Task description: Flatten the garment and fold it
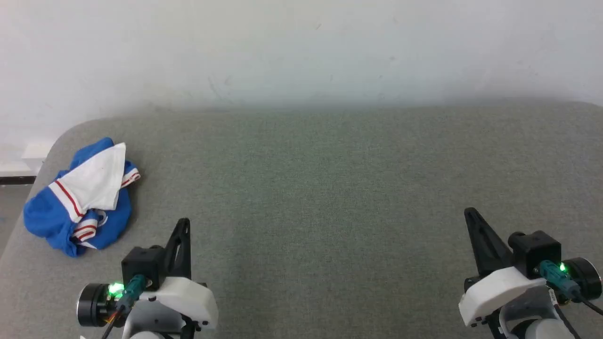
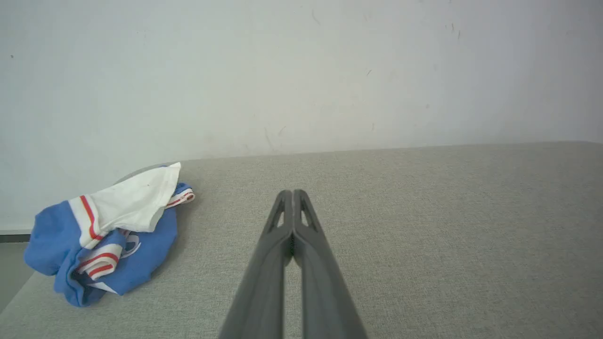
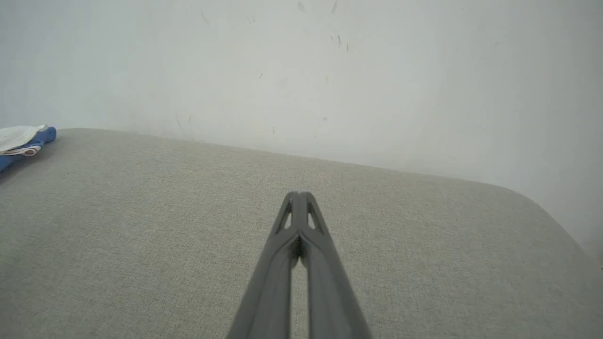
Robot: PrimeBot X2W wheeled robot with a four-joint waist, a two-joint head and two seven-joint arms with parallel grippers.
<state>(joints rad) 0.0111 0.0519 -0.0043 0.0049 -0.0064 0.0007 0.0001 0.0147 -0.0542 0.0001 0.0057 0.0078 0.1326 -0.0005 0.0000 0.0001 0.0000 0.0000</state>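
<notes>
Garment (image 1: 80, 200): royal-blue jersey-style T-shirt with white sleeves and red-striped white trim, crumpled in a heap by the left edge of the surface, near its far left rounded corner; nothing holds it.
Left gripper (image 1: 184, 223): at the lower left of my head view, its two long dark fingers are pressed together and carry nothing. On its own wrist view (image 2: 293, 193) the joined tips point over bare fabric toward the wall.
Right gripper (image 1: 469, 213): at the lower right, likewise closed and empty. On its wrist view (image 3: 298, 194) the fingers meet at the tip, with a thin slit between them lower down.
Green lights: I see one small green light glowing on the left wrist (image 1: 114, 288) and one on the right wrist (image 1: 562, 267).
Spacing: the heap (image 2: 108, 235) sits ahead and left of my left gripper, near but apart from it. It is well apart from my right gripper, whose wrist view catches an edge of it at the left border (image 3: 19, 141).
Heap detail: a white sleeve lies draped on top of the blue, striped trim folds out below it, and a bit of white print shows on the blue.
Table (image 1: 306, 197): grey-green woven fabric-covered surface with rounded corners.
Wall (image 1: 301, 47): off-white, lightly scuffed, rising behind the far edge.
</notes>
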